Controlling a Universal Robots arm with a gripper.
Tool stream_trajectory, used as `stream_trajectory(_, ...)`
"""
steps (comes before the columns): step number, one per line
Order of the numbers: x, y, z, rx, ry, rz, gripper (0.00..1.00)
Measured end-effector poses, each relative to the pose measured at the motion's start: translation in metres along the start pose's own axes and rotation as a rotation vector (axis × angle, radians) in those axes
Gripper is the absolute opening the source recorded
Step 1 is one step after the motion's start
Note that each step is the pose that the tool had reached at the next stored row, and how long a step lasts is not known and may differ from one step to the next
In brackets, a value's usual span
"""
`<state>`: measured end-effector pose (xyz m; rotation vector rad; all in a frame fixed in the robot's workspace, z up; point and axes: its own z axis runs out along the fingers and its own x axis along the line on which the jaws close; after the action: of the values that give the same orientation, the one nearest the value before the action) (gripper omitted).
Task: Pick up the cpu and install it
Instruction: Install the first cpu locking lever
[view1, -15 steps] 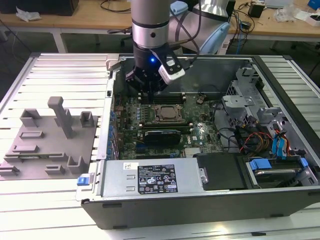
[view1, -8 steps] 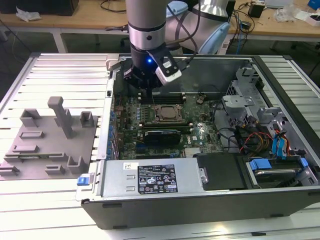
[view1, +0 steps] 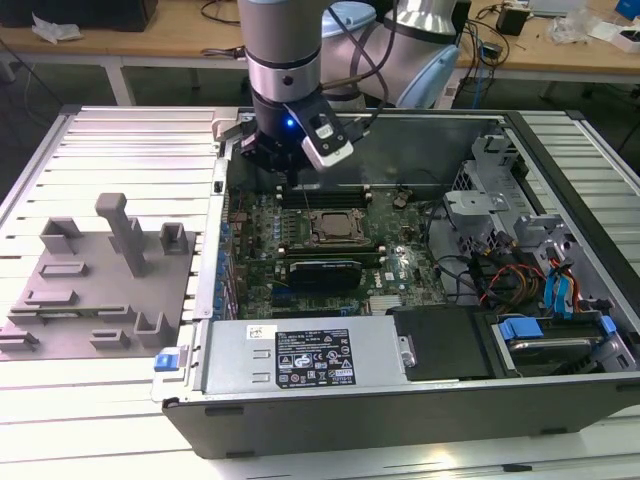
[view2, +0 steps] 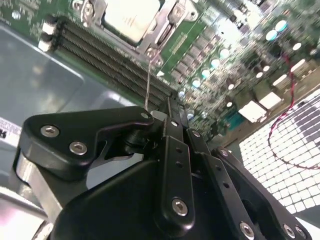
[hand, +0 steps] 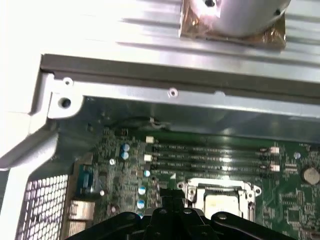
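Black knuckles of my gripper (view2: 172, 107) up close, fingertips pinched shut on nothing, hovering by the memory slots (view2: 115, 57) just beside the socket (view2: 165, 31) where the cpu (view2: 131, 17) already sits: seating looks done, I'd judge, and any move now calls for clearing that thin metal rod (view2: 148, 75).

The cpu (view2: 131, 17) is cut off by the picture's edge in the second wrist view, with only part of its pale top showing. In the first wrist view the gripper (hand: 172, 197) (its black body in front) hides the near side of the cpu and its socket (hand: 245, 189). In the exterior view the arm (view1: 283, 50) covers part of the case's rear wall (view1: 430, 125).
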<state>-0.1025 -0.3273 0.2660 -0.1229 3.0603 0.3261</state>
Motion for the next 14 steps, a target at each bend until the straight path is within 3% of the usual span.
stream_trajectory(1,0.0002,-0.0001,0.0007,-0.0069,-0.0008,0.0,0.11)
stream_trajectory(10,0.0001,-0.0019,0.0089,-0.0396,-0.0035,0.002,0.11)
stream_trajectory(14,-0.0052,-0.003,0.011,-0.0462,-0.004,0.002,0.11)
